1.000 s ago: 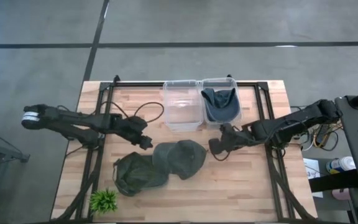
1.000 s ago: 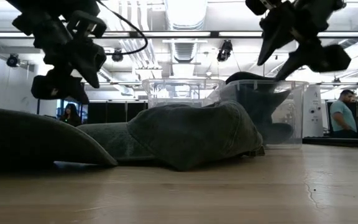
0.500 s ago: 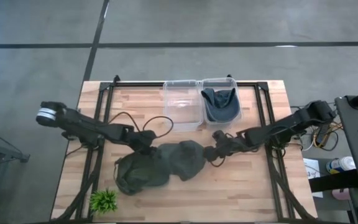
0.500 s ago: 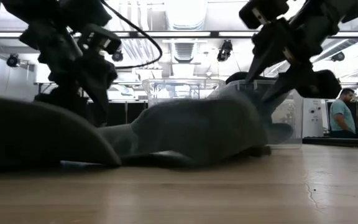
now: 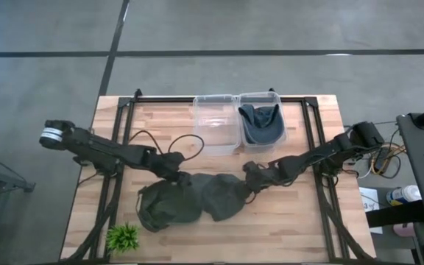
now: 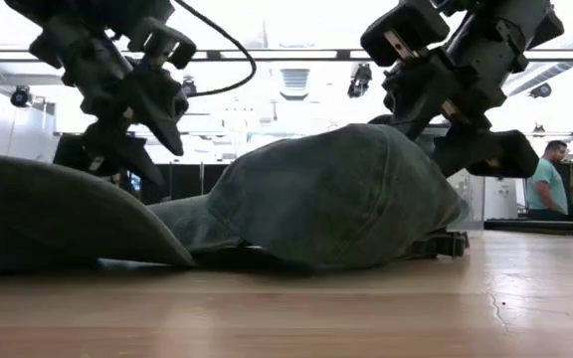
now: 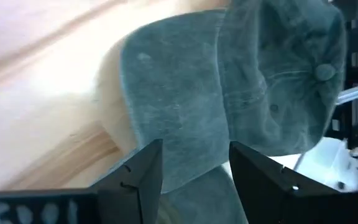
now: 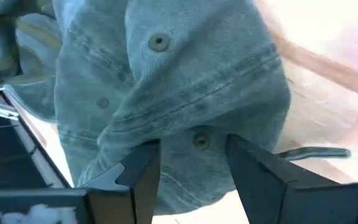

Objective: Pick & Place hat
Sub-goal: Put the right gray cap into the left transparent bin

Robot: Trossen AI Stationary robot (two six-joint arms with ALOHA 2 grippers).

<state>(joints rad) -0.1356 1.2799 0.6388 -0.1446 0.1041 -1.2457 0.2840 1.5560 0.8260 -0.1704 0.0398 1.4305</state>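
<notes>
two grippers flank the green denim cap (image 5: pixel 223 195) lying just in front of the clear bins (image 5: pixel 238 121): left gripper (image 5: pixel 177 171) open over its brim, right gripper (image 5: pixel 250 177) open astride the crown's rear. seat both fingers deep before closing, since the soft, creased, button-topped fabric may slip.

Both arms stretched inward, claws low and facing each other.

The left arm reaches in from its side with the left claw (image 5: pixel 177 174) down near the desk, fingers (image 7: pixel 135 177) spread apart. The right arm extends from the opposite side, its wrist angled downward, and the right claw (image 5: pixel 250 182) sits just as low with its fingers (image 8: pixel 138 171) parted too.
</notes>
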